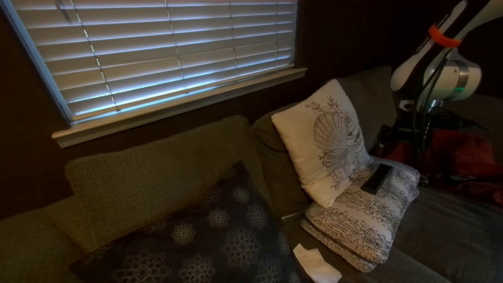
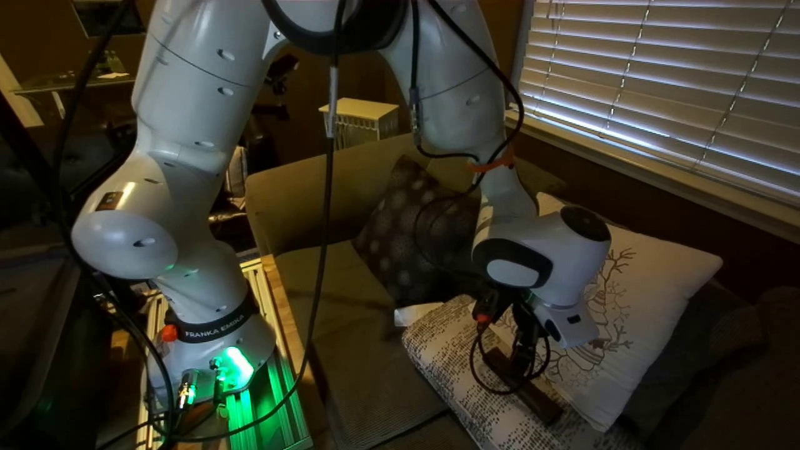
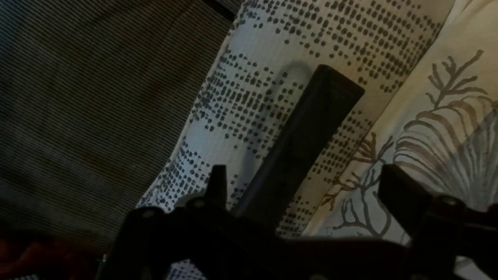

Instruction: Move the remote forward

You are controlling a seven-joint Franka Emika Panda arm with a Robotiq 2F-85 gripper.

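remote [image 3: 301, 140] lies on a dotted cushion [image 1: 353, 216]. close along one side of it leans a white shell pillow [image 1: 328, 145]. loose white paper [image 1: 316, 264] rests on the sofa [image 2: 362, 350] between the dotted cushion and a dark flowered pillow [image 1: 200, 243]; in an exterior view red cloth [image 1: 459, 151] shows beyond the dotted cushion. the gripper [image 3: 304, 177] stands with its fingers [image 3: 218, 186] wide apart, one showing in front of the shell pillow. in the wrist view the remote runs up between them, nearer the opposite finger, its lower end hidden behind the gripper. whether they touch i cannot tell.
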